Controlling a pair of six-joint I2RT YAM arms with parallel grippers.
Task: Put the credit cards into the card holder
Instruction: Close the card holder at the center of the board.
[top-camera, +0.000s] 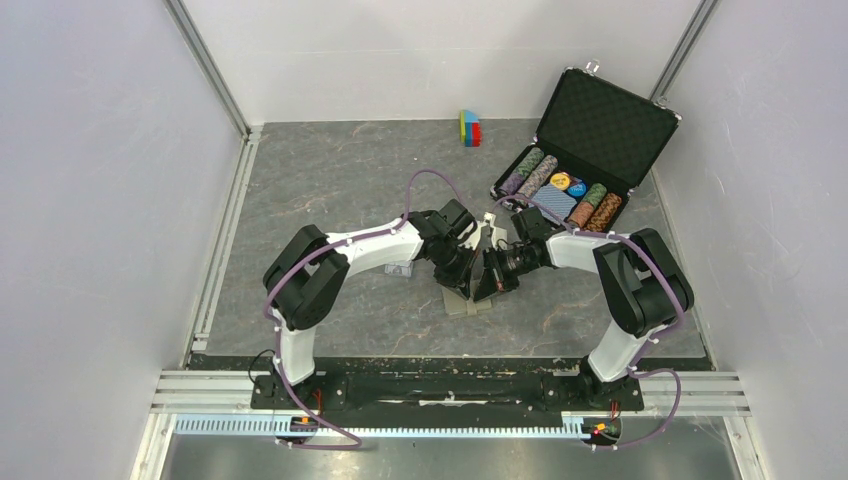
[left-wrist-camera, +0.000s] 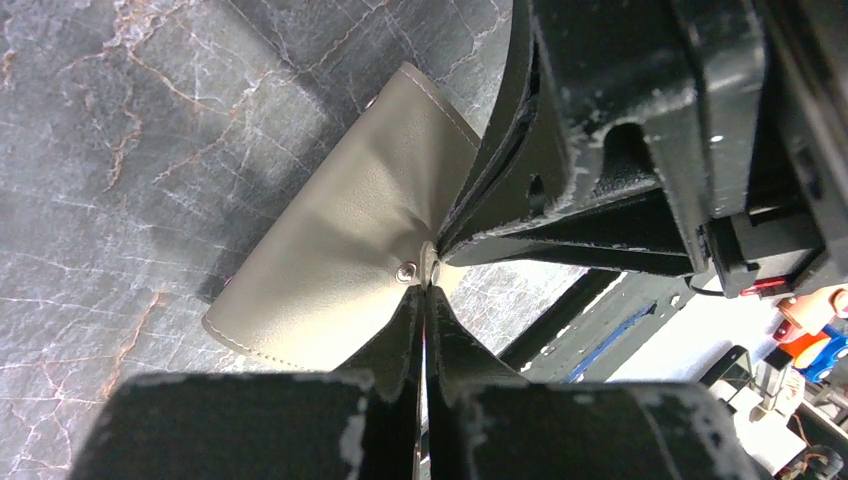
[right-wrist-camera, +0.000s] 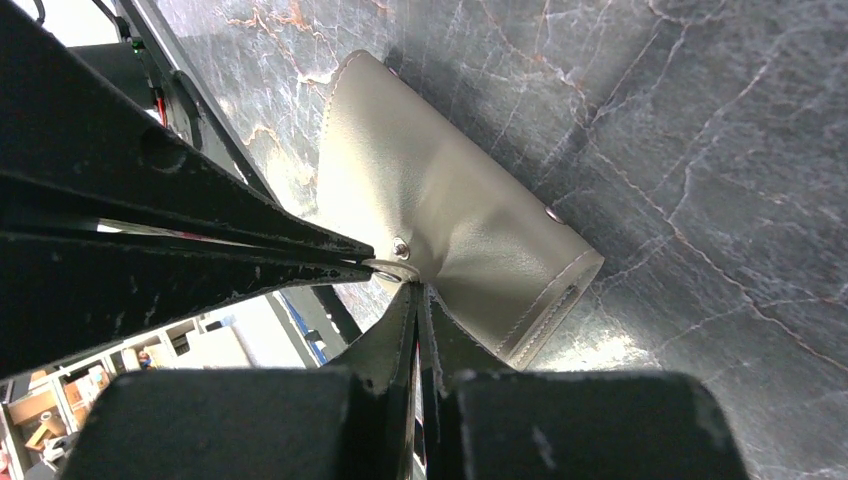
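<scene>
**Both end effectors pinched on the wallet's snap**

Clamped with the left end effector (left-wrist-camera: 425, 290) on the taupe, stitched-leather folding card holder (left-wrist-camera: 340, 250), fingers pressed together right at its small metal snap. Clamped there too with the right end effector (right-wrist-camera: 420, 295), jaws together, tips meeting the left ones at the same spot, so nearly touching tip to tip. Leather puckered and drawn up in folds toward that shared pinch point.

Directly beneath and beyond both sets of fingertips: the card holder, its far edges resting on the dark grey marbled desk (top-camera: 330, 180), body spreading away from the left tips on one side and from the right tips on the other. From overhead, only a pale corner of it showing just below the joined end effectors.

Beyond the right end effector and off to its outer side: an open black hard-shell briefcase (top-camera: 600, 130) with rows of striped poker chips. Well beyond both, near the back wall: a small multicoloured plastic block (top-camera: 470, 128).
</scene>
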